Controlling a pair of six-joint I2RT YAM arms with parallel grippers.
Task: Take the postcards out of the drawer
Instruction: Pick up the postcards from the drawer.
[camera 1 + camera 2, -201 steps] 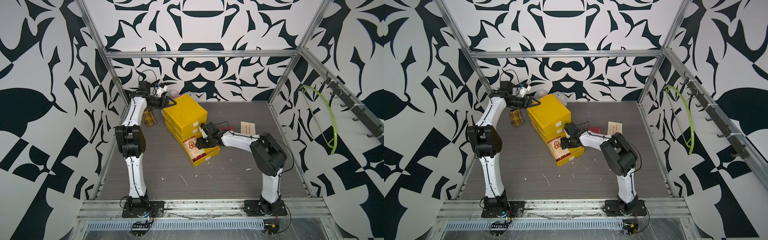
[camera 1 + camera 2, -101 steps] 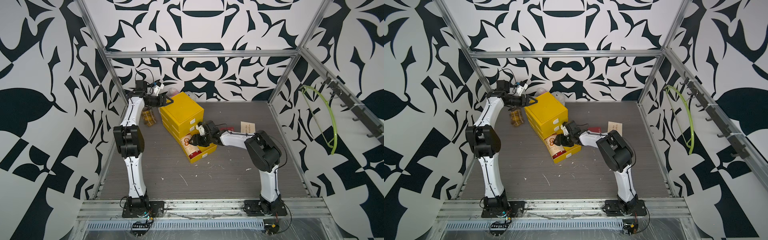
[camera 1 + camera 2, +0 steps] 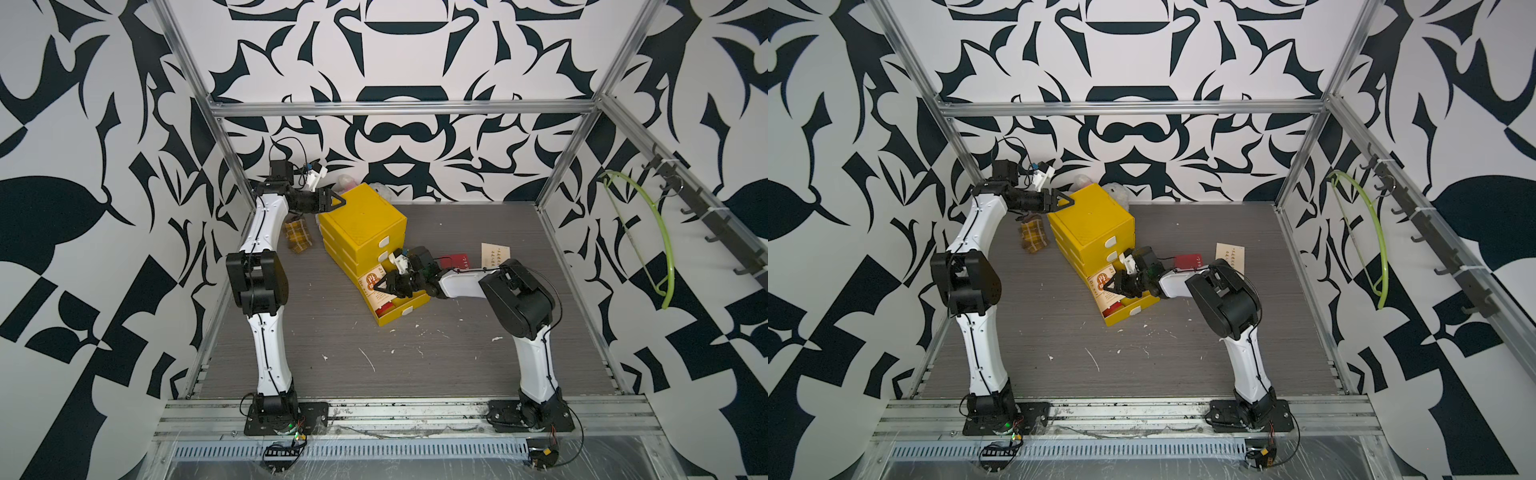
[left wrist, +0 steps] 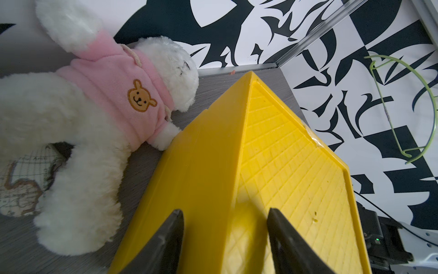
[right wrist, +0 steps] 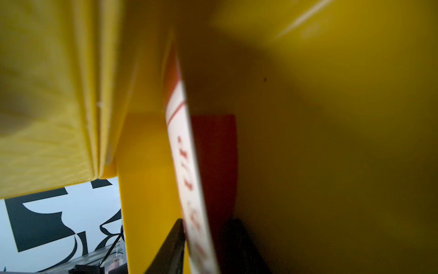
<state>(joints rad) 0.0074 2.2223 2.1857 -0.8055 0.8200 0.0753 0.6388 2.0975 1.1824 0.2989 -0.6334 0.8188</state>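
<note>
In the pulled-out bottom drawer (image 3: 400, 312) of the yellow plastic cabinet (image 3: 360, 216), a thin cream postcard (image 3: 371, 277) with a round orange emblem tilts over a flat red postcard (image 5: 219, 151). The right end effector (image 3: 1115, 287) flanks its edge narrowly; whether it pinches is unclear. A loose red card (image 3: 456, 261) and a loose cream card (image 3: 494, 254) lie on the grey wood-grain table (image 3: 457, 353). The left end effector (image 4: 225, 213) grips the cabinet's ribbed corner, part shut, holding the cabinet steady.

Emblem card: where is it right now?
In both top views the emblem card sits in the open bottom drawer, mid-table, between the jaws of the right gripper; a red card lies there too.
</note>
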